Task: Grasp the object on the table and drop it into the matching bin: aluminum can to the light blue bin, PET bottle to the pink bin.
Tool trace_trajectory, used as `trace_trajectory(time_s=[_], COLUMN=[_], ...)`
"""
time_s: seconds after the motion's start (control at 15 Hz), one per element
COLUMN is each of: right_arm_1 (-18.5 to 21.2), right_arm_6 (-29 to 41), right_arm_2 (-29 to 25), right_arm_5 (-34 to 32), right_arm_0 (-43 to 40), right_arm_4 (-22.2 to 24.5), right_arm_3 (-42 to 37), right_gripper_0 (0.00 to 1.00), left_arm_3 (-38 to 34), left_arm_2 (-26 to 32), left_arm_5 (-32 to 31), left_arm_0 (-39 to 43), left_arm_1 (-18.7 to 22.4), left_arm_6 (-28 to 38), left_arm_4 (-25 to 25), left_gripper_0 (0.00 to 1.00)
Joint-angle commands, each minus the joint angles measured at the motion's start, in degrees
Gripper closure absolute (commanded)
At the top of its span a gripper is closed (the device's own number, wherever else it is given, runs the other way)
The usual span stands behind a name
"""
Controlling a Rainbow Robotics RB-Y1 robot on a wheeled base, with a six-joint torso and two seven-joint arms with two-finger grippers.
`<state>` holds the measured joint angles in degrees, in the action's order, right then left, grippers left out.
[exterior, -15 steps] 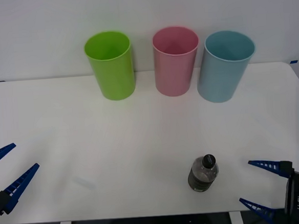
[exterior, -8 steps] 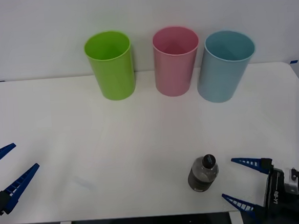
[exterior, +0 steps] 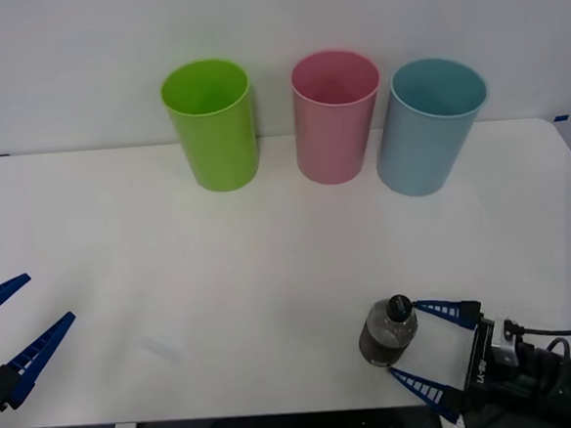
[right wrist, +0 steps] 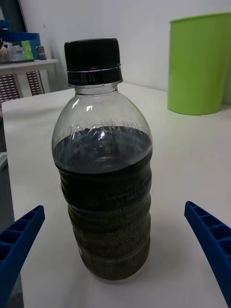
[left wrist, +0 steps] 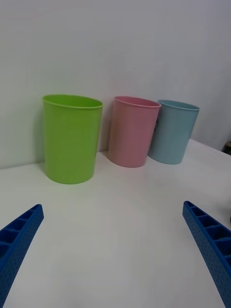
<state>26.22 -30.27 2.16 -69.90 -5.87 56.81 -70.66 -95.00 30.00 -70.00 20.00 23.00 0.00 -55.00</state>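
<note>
I see the bottle point(exterior: 387, 331) upright near the table's point(exterior: 269, 264) front edge, half full of dark drink, my right pincer point(exterior: 427, 346) spread apart around it. The left pincer point(exterior: 9, 331) hangs apart at the table's left edge; the pink bin point(exterior: 335, 117) stands at the back.

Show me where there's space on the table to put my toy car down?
The wide middle of the table, between the three bins and the front edge, is bare. It is crowded at the front right, where the open right gripper flanks the bottle.
</note>
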Motion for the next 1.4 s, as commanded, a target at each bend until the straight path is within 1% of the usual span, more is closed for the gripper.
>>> trace_trajectory(time_s=[0.07,0.4,0.8,0.87,0.93,1.0,1.4], right_arm_1=[-0.9,-1.7,-1.9,-1.9,-2.0,-1.9,-1.9], right_arm_6=[-0.6,-1.5,-2.1,-2.4,-2.6,-2.6,-2.8], right_arm_2=[1.5,3.9,4.1,4.1,4.1,4.0,4.0], right_arm_5=[1.8,4.1,4.2,4.2,4.2,4.2,4.2], right_arm_0=[0.8,2.0,2.4,2.4,2.5,2.6,2.9], right_arm_4=[0.1,0.1,0.1,0.1,0.1,0.1,0.1], right_arm_3=[0.0,0.0,0.0,0.0,0.0,0.0,0.0], right_gripper_0=[0.0,0.0,0.0,0.07,0.88,1.0,1.0], left_arm_3=[0.0,0.0,0.0,0.0,0.0,0.0,0.0], left_arm_2=[0.0,0.0,0.0,0.0,0.0,0.0,0.0], left_arm_5=[0.0,0.0,0.0,0.0,0.0,0.0,0.0], left_arm_0=[0.0,0.0,0.0,0.0,0.0,0.0,0.0], left_arm_1=[0.0,0.0,0.0,0.0,0.0,0.0,0.0], left_arm_6=[0.0,0.0,0.0,0.0,0.0,0.0,0.0], left_arm_4=[0.0,0.0,0.0,0.0,0.0,0.0,0.0], left_gripper_0=[0.0,0.0,0.0,0.0,0.0,0.0,0.0])
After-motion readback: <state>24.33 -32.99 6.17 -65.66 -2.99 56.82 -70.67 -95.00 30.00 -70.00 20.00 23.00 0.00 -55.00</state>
